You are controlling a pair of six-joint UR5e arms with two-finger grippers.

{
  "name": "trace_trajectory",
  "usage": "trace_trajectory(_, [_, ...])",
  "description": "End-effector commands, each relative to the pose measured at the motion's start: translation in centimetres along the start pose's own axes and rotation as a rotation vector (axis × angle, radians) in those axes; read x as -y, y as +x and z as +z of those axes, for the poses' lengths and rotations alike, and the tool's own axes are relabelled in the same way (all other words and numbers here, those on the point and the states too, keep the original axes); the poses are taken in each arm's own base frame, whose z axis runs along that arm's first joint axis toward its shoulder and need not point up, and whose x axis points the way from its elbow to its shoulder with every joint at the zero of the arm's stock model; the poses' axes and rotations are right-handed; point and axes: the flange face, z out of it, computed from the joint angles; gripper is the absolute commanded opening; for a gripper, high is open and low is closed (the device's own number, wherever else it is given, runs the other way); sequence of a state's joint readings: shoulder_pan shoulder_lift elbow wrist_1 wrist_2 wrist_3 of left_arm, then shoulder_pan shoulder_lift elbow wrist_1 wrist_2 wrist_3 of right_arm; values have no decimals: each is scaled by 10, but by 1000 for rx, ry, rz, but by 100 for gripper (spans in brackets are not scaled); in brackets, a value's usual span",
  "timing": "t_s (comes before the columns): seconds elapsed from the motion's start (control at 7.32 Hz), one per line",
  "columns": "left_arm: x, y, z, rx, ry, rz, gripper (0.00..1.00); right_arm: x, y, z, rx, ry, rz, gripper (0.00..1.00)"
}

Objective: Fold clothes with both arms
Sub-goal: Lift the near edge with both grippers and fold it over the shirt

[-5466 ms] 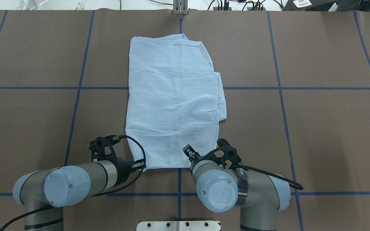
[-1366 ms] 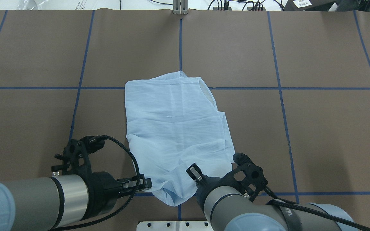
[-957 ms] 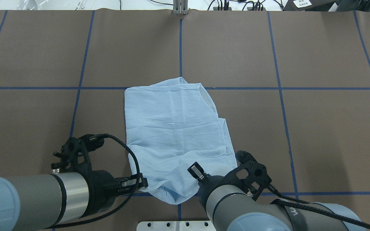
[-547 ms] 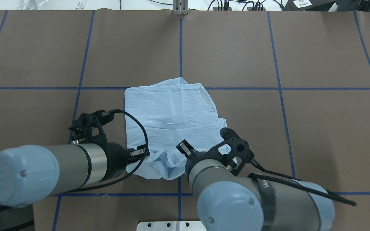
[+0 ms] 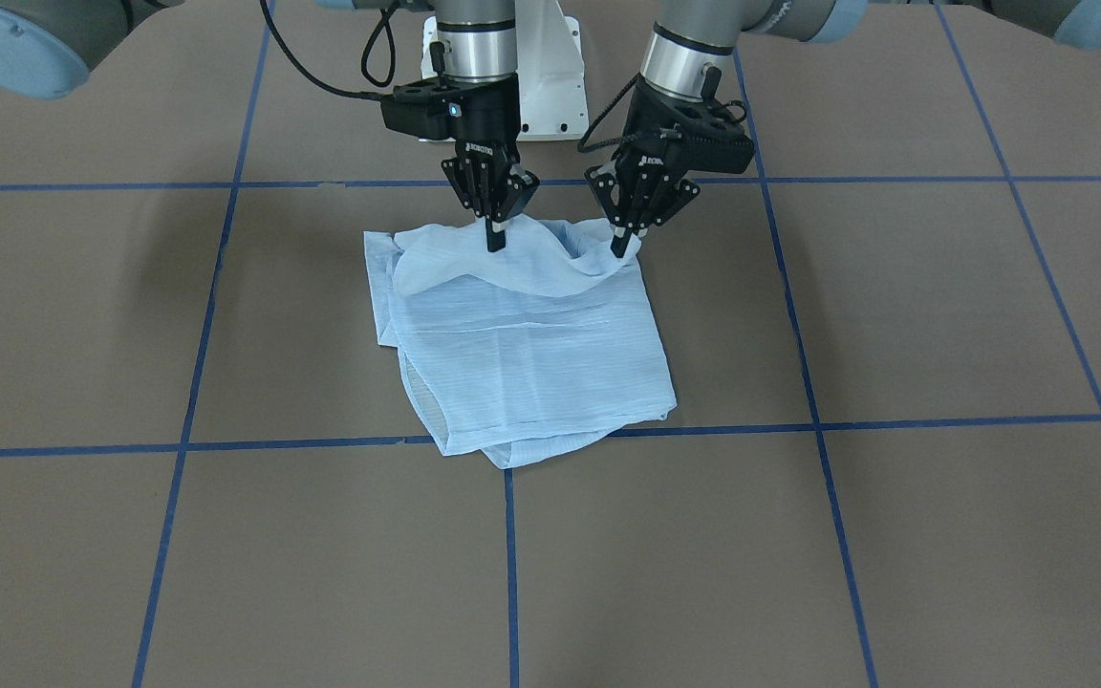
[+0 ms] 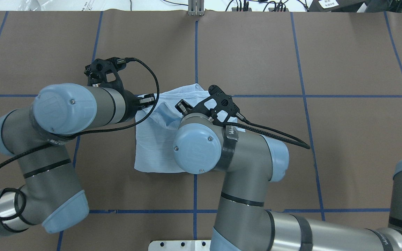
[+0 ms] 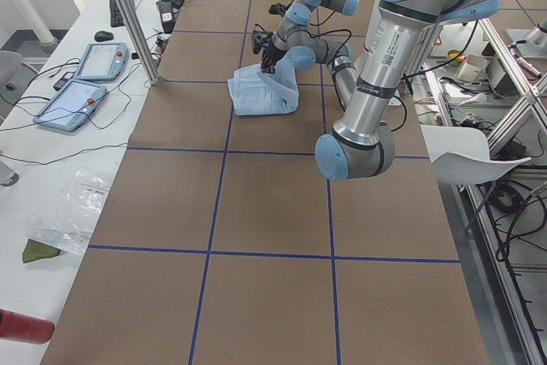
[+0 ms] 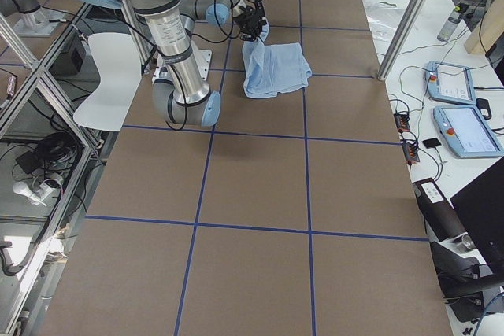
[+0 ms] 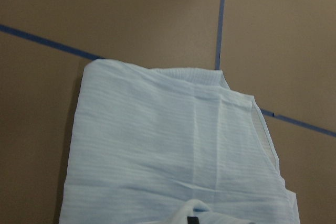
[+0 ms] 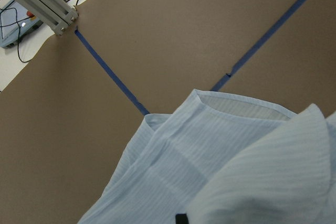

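The pale blue shirt point(image 5: 531, 354) lies folded into a rough rectangle at the middle of the brown table point(image 5: 226, 554). Its edge nearest the robot is lifted and sags between both grippers. In the front-facing view my left gripper point(image 5: 621, 245) is shut on the raised corner on that view's right. My right gripper point(image 5: 495, 237) is shut on the raised edge to its left. Seen from overhead, the left gripper point(image 6: 147, 101) hangs over the shirt point(image 6: 155, 150) near its far end, and the right wrist covers its own fingers. Both wrist views look down on the shirt point(image 9: 173, 145) with its collar end point(image 10: 241, 103) ahead.
Blue tape lines point(image 6: 195, 52) divide the table into squares. The robot's white base point(image 5: 550, 86) stands behind the grippers. An aluminium post point(image 6: 195, 8) rises at the far edge. Two tablets point(image 7: 81, 79) lie on a side bench, and a white panel of the robot's stand is beside the table.
Both arms have moved away from the robot, carrying the shirt's near edge up and over the rest toward its far end. Earlier they dragged the whole shirt closer.
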State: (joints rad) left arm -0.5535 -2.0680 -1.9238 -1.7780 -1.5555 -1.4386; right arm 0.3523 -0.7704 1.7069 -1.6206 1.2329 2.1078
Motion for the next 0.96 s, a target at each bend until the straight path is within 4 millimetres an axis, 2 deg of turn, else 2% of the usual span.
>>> trace_trajectory(0.0, [22, -12, 71, 39, 31, 12, 0, 12, -31, 57, -14, 19, -28, 0])
trace_trajectory(0.14, [23, -17, 99, 48, 33, 16, 0, 15, -44, 77, -21, 33, -34, 0])
trace_trajectory(0.41, [31, -24, 118, 75, 38, 37, 0, 20, -54, 108, -36, 42, -60, 0])
trace_trajectory(0.55, [32, -25, 119, 78, 39, 46, 0, 20, -50, 122, -30, 41, -114, 38])
trace_trajectory(0.68, [36, -29, 119, 81, 41, 112, 99, 33, -57, 125, -30, 49, -174, 99])
trace_trajectory(0.82, [44, -30, 110, 55, 48, 194, 100, 54, -69, 122, -56, -22, -181, 100])
